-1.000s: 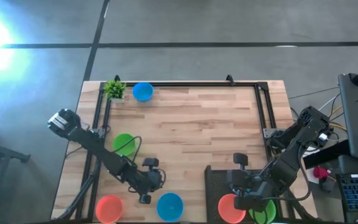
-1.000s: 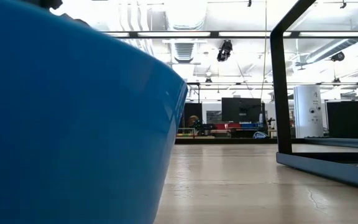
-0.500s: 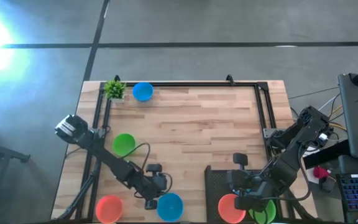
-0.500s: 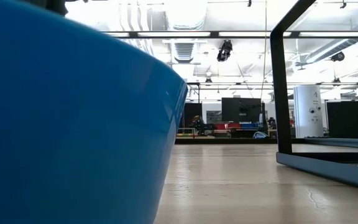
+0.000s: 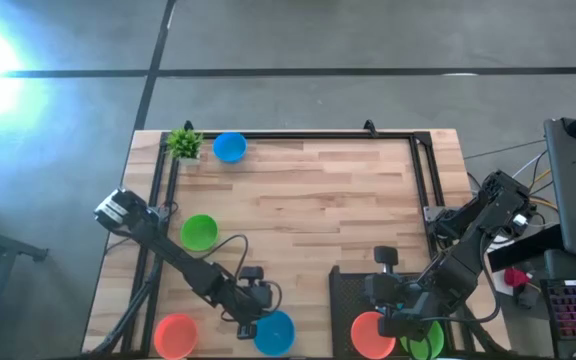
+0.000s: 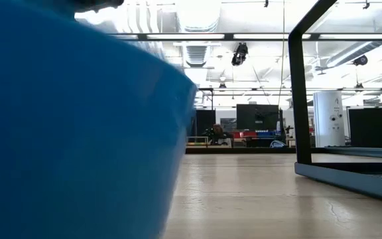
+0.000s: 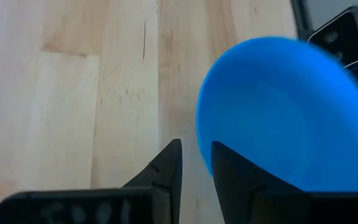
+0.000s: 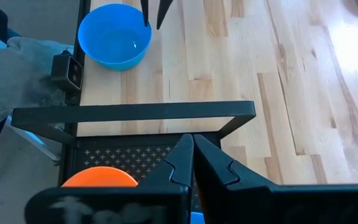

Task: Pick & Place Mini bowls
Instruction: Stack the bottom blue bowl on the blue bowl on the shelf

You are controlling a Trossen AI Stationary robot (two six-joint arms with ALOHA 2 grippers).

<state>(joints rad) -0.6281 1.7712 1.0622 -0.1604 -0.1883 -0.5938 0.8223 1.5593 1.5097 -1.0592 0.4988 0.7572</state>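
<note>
The blue mini bowl (image 5: 274,332) sits on the wooden table (image 5: 308,200) at its near edge, and the left gripper (image 5: 249,318) is at the bowl's rim with its fingers (image 7: 166,168) set a narrow gap apart astride the rim (whether they pinch it cannot be told). Just beside it lie an orange bowl (image 5: 176,336) and a green bowl (image 5: 199,232); a 2nd blue bowl (image 5: 229,147) rests by the potted plant (image 5: 184,143) at the far edge. The middle boards lie bare. The right gripper (image 5: 389,322), fingers together, hovers over the black tray (image 5: 348,290), above 1 orange bowl (image 5: 371,335), 1 green bowl (image 5: 425,341) and 1 blue bowl. In all: 3 blue, 2 orange, 2 green.
</note>
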